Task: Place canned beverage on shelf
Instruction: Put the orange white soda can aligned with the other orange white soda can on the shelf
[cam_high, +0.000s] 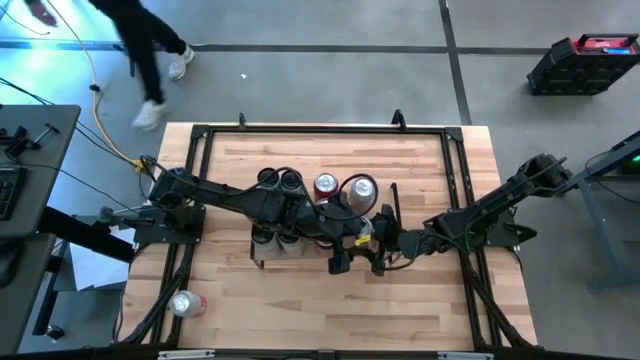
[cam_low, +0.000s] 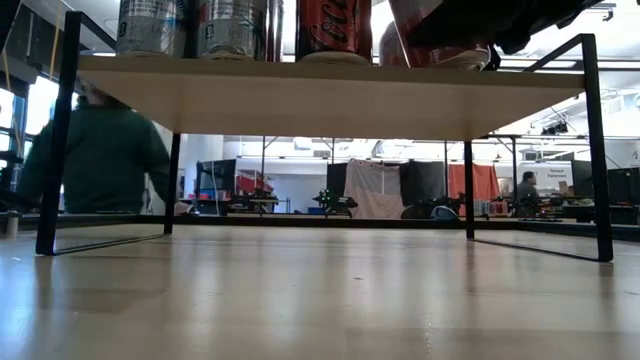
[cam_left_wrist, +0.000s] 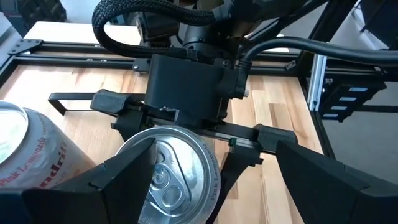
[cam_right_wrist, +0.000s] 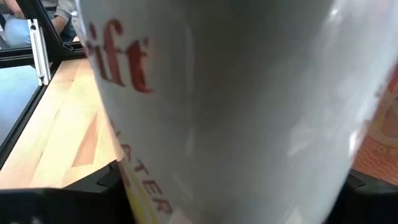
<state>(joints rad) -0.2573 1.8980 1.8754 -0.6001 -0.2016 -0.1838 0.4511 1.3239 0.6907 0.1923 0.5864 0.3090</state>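
The shelf (cam_high: 262, 258) stands mid-table with several cans on its board. They include four dark-topped ones (cam_high: 280, 181), a red one (cam_high: 325, 186) and a pink lemonade can (cam_left_wrist: 31, 155). A white canned beverage with red lettering (cam_right_wrist: 236, 93), its silver top (cam_left_wrist: 171, 180) up, sits over the shelf's right part in my right gripper (cam_high: 385, 242). My left gripper (cam_left_wrist: 214, 155) comes from the left and is open, one finger on each side of that can. My right gripper pinches the white can's side wall (cam_right_wrist: 143, 186) between its two fingers (cam_left_wrist: 239, 152), below the rim. The fingers come nearly level from the table's right side. The can stands upright in the hold. It rests on the shelf board.
One more can (cam_high: 186, 303) stands upright on the table near the front left corner. Black rails (cam_high: 320, 130) edge the tabletop. A person (cam_high: 150, 50) walks on the floor beyond the far left corner. A black case (cam_high: 585, 62) sits on the floor at the far right.
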